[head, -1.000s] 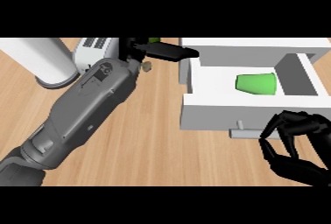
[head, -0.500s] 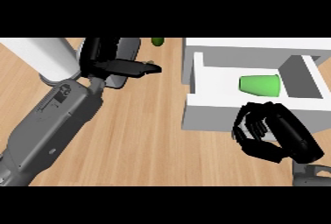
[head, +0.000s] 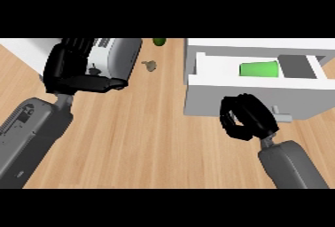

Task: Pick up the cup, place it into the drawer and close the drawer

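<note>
I see the bright green plastic cup (head: 259, 69) lying inside the open white box-shaped drawer (head: 216, 91) at two o'clock. My right hand (head: 245, 117), fingers curled on nothing, sits against the drawer's front face at four o'clock. My left hand (head: 75, 71), at ten o'clock, is open, holding nothing.

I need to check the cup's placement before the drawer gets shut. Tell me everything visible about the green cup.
The bright green cup lies inside the open white drawer, toward its middle, with the drawer's grey inner side wall to its right. It looks smooth and plain, like plastic, with no handle or markings showing. It seems to lie on its side, though its opening cannot be made out. Neither hand touches it; the black right hand is at the drawer's front.
</note>
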`<action>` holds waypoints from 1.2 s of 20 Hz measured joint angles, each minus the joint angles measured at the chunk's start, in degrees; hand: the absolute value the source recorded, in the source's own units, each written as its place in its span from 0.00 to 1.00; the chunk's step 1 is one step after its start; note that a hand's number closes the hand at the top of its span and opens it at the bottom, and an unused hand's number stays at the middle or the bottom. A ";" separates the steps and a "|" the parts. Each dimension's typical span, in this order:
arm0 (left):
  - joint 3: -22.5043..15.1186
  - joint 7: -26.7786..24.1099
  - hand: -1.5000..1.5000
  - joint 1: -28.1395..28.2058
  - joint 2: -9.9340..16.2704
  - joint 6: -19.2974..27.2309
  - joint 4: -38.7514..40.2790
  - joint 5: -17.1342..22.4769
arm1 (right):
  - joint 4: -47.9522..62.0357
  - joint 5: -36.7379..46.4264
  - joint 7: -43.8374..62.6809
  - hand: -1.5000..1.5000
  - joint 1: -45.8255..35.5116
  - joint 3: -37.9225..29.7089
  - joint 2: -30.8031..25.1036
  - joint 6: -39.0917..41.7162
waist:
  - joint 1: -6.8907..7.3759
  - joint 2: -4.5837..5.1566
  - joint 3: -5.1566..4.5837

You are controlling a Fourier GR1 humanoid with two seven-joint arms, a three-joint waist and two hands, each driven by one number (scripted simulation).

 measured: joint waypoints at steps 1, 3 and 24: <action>0.31 0.01 0.00 1.04 0.46 -0.40 -1.02 -0.04 | 3.79 0.83 -0.86 1.00 -1.81 -0.30 0.69 -1.46 | 0.06 0.03 0.00; 1.59 -0.05 0.00 2.93 1.94 -2.24 -2.02 0.34 | 11.24 1.82 -3.15 1.00 -5.31 -1.30 1.81 -4.36 | 0.12 0.13 0.02; 5.96 -0.94 0.00 12.24 3.89 -10.32 -7.73 0.88 | 55.92 -0.19 -21.06 1.00 -31.32 -13.19 1.05 -7.14 | 2.13 0.01 -0.46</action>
